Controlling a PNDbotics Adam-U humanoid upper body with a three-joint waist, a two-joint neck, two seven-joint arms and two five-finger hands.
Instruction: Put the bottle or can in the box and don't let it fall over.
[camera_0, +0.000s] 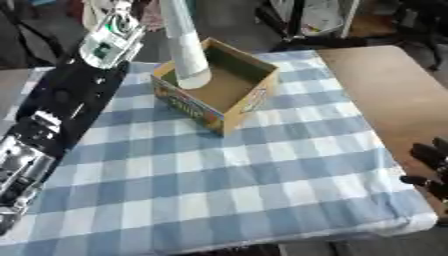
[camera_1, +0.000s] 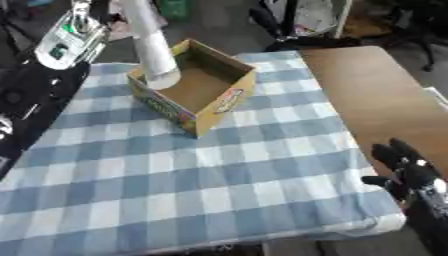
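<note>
Standing nearly upright, the bottle (camera_0: 185, 47) is a tall white cylinder whose base hangs in the air above the box (camera_0: 219, 90), not yet down inside it. Its body leans slightly toward the top of the view, and its upper end runs out of frame. The upright attitude suits the task: a tall, narrow item probably tips easily, so it is lowered base-first and close to a wall that can steady it.

The box is open-topped cardboard with printed sides, set askew on the blue checked cloth (camera_0: 227, 190), one corner pointing toward the robot. The cloth covers most of the table (camera_0: 394, 95); bare brown wood shows at the right.

The left arm (camera_0: 61, 110) comes in along the left edge and reaches up toward the bottle's top. The left hand lies beyond the frame, so its fingers cannot be judged.

The right hand (camera_1: 404, 167) idles at the lower right, off the cloth, fingers pointing sideways toward the cloth and relaxed, spread apart, holding nothing. It is well apart from the box.
</note>
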